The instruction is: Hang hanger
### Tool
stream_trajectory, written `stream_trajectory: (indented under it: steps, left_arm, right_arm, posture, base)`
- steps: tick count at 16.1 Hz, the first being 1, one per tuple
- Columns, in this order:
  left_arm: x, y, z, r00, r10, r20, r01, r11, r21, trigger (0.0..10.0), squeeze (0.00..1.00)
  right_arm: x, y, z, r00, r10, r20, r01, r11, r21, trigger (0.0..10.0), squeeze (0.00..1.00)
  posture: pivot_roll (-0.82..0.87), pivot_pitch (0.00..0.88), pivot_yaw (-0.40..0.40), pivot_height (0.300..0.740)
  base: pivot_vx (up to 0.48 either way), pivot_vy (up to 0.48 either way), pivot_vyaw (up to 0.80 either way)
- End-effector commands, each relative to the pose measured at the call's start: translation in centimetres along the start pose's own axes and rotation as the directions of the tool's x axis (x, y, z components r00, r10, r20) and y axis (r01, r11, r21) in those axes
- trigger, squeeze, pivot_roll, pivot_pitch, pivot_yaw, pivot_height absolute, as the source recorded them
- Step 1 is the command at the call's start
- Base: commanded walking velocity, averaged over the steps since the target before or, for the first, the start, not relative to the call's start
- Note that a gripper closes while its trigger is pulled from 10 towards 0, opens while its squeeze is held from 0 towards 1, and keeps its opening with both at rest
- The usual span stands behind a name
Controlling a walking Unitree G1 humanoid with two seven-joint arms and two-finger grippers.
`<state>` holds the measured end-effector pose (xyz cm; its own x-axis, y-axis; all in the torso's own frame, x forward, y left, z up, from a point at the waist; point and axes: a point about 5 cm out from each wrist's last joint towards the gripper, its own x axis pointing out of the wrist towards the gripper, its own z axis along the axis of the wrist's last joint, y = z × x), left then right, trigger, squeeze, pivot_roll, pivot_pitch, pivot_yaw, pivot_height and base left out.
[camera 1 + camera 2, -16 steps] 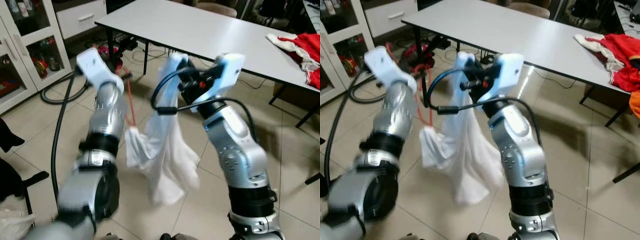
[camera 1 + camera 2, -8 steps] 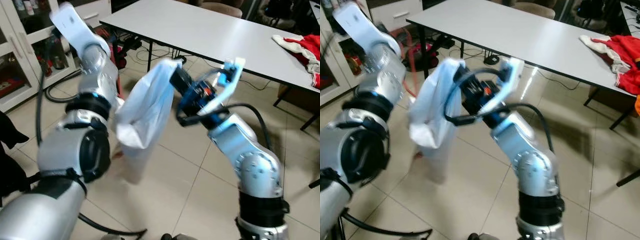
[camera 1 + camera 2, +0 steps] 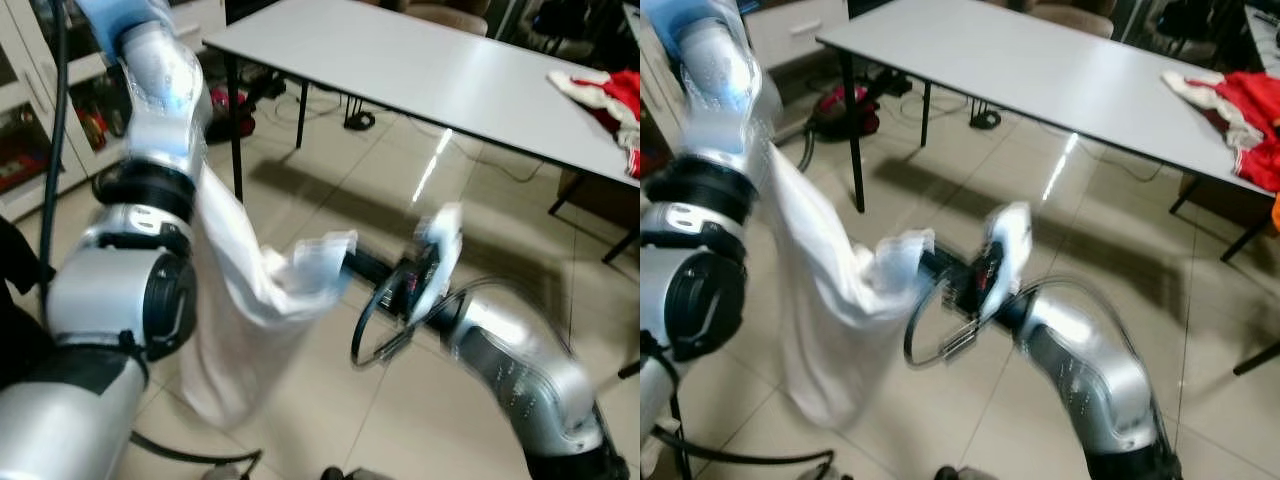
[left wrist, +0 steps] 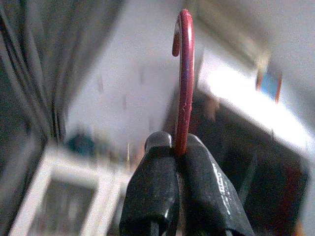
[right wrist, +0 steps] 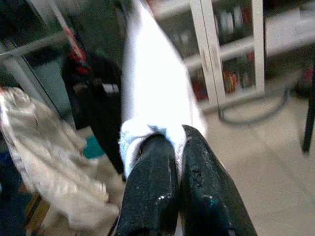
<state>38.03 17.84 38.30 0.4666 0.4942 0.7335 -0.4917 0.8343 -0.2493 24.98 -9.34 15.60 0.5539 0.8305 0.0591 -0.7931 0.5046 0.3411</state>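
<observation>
In the left wrist view my left gripper (image 4: 178,147) is shut on the stem of a red hanger (image 4: 184,73), whose hook points upward. A white garment (image 3: 235,290) hangs down along my raised left arm (image 3: 150,150) at the left. It stretches across to my right gripper (image 3: 345,265), which is low over the floor. In the right wrist view, my right gripper (image 5: 177,140) is shut on a bunched edge of the white garment (image 5: 152,88). The hanger's shoulders are hidden under the cloth.
A long white table (image 3: 420,60) stands behind, with red and white clothes (image 3: 1240,100) on its right end. A glass-door cabinet (image 3: 30,130) is at the left. The right wrist view shows a black garment (image 5: 96,113) and a beige one (image 5: 59,167) hanging nearby.
My left arm has gone up and to the left with the hanger. My right gripper has dropped low and back toward me, pulling the garment's edge out so the cloth is stretched between the arms.
</observation>
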Motion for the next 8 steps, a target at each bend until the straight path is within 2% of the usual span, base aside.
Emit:
stream_trajectory:
  steps: [1,2,3,4,5,6,7,8]
  left_arm:
    - [-0.1,-1.0,2.7,0.985,-0.017,0.174,0.013,1.000,0.019,10.0,0.00]
    - [-1.0,-1.3,3.8,0.957,-0.046,0.288,0.028,0.997,0.067,10.0,0.00]
    - [-2.9,-1.8,4.0,0.920,-0.110,0.376,0.059,0.988,0.144,10.0,0.00]
    - [-2.9,-1.8,4.0,0.920,-0.110,0.376,0.059,0.988,0.144,10.0,0.00]
    - [-4.8,-2.1,3.7,0.888,-0.177,0.424,0.091,0.972,0.215,10.0,0.00]
    - [-10.2,-3.2,2.8,0.752,-0.361,0.552,0.124,0.900,0.419,10.0,0.00]
    - [-14.5,-4.0,2.8,0.622,-0.460,0.633,0.145,0.863,0.485,10.0,0.00]
    - [-15.8,-4.2,2.7,0.592,-0.488,0.641,0.164,0.852,0.497,10.0,0.00]
  right_arm:
    - [-0.3,-0.3,-0.4,1.000,-0.001,-0.023,0.001,1.000,-0.030,0.0,0.00]
    - [-0.6,-0.9,-1.4,0.998,-0.035,-0.048,0.034,0.999,-0.024,0.0,0.00]
    - [-0.8,-1.6,-2.0,0.995,-0.081,-0.061,0.080,0.996,-0.025,0.0,0.00]
    - [-0.8,-1.6,-2.0,0.995,-0.081,-0.061,0.080,0.996,-0.025,0.0,0.00]
    - [-1.0,-2.0,-2.4,0.992,-0.104,-0.068,0.102,0.994,-0.030,0.0,0.00]
    - [-1.0,-3.1,-2.6,0.981,-0.185,-0.050,0.183,0.982,-0.048,0.0,0.00]
    - [-0.9,-3.7,-2.5,0.972,-0.233,-0.025,0.231,0.971,-0.064,0.0,0.00]
    - [-0.9,-4.0,-2.4,0.965,-0.261,-0.007,0.260,0.963,-0.065,0.0,0.00]
  posture:
    - [-0.07,0.050,-0.099,0.740]
    - [-0.07,0.053,-0.100,0.740]
    - [-0.06,0.057,-0.100,0.740]
    - [-0.06,0.057,-0.100,0.740]
    - [-0.06,0.059,-0.100,0.740]
    - [-0.06,0.064,-0.105,0.740]
    - [-0.06,0.065,-0.104,0.740]
    - [-0.06,0.066,-0.103,0.740]
  base:
    - [0.000,0.000,0.00]
    - [0.000,0.000,0.00]
    - [0.000,0.000,0.00]
    - [0.000,0.000,0.00]
    - [0.000,0.000,0.00]
    - [0.000,0.000,0.00]
    - [0.000,0.000,0.00]
    - [0.000,0.000,0.00]
